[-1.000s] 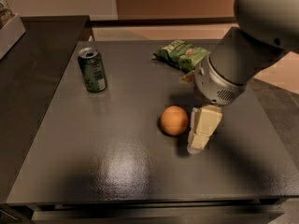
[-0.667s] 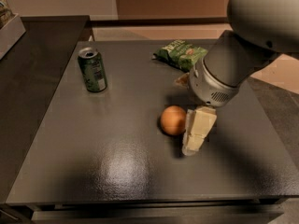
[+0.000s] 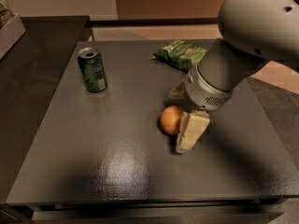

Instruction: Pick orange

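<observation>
Cream pincer beside the orange — green can, green bag

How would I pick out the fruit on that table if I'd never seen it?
Start at the dark table and look right of its middle, where the robot's pincer hangs low. The orange lies beside the pincer, on the side toward the can. It is the only round, orange thing; the can and the snack bag farther back are both green.
</observation>
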